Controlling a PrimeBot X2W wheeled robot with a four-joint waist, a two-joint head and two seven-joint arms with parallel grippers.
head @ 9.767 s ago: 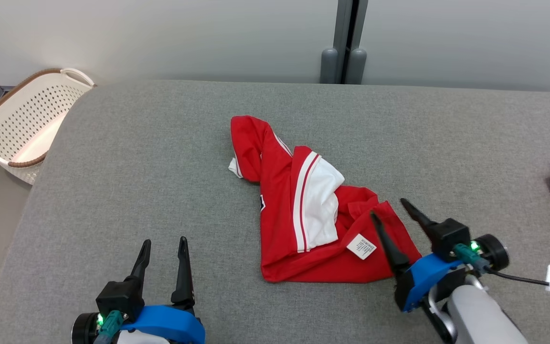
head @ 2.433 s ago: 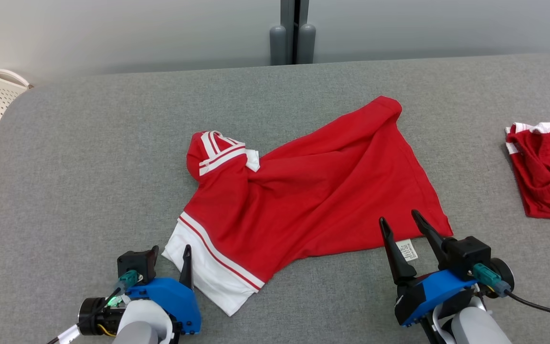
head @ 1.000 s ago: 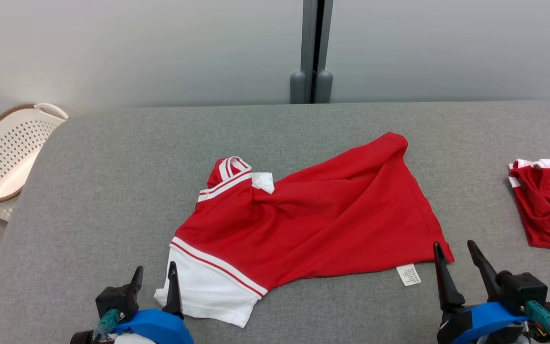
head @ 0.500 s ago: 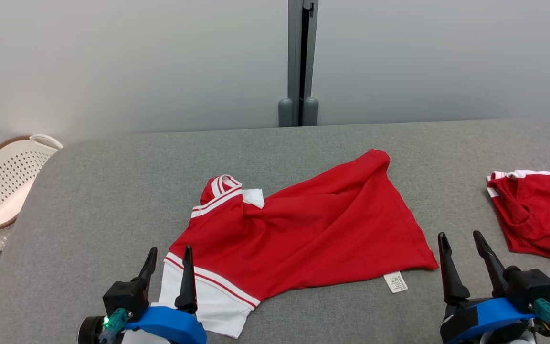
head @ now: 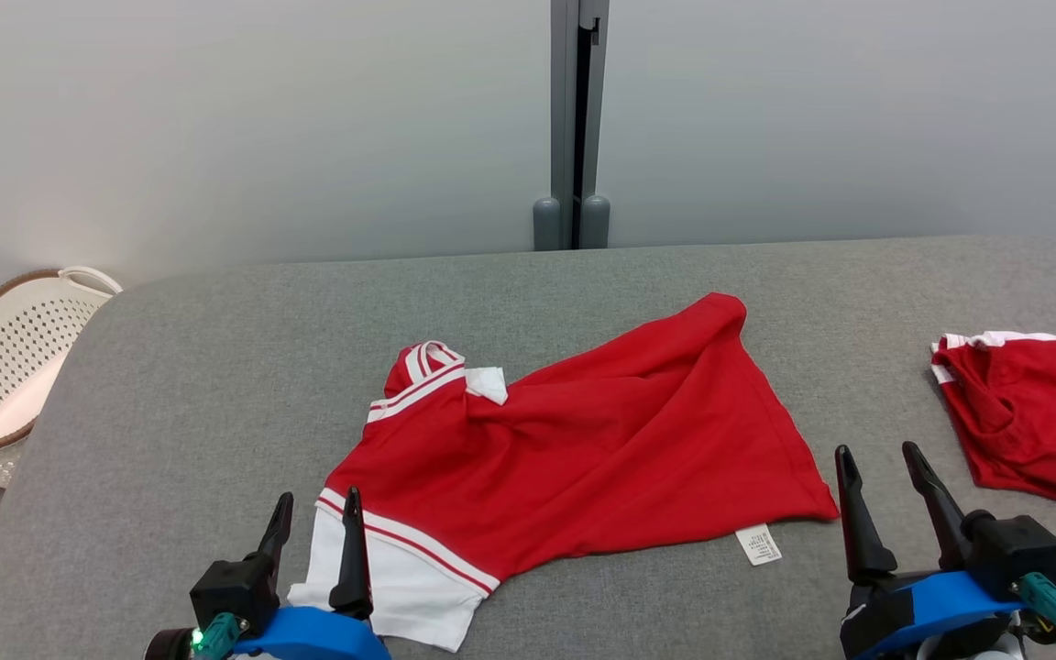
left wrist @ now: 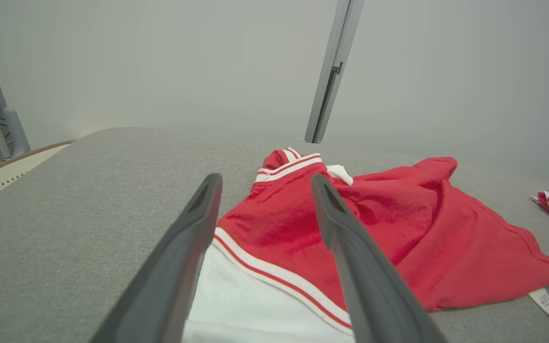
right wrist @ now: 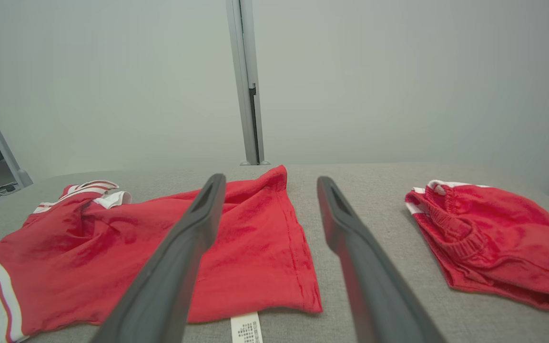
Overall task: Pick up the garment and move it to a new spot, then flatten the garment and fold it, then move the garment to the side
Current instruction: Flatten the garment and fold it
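Rumpled red-and-white shirt (head: 583, 449) lies mid-frame on grey fabric table (head: 216, 367); left gripper (head: 318, 496) and right gripper (head: 875, 449), bottom corners, gape empty.

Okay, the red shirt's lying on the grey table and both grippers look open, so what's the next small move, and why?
Probably lower the left gripper onto the white sleeve beneath it and close, to tug the red shirt flatter. The shirt lies creased, its far striped part bunched up, and both the left and the right gripper are open, holding nothing.

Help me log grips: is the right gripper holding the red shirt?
No, the right gripper stands open, apart from the red shirt.
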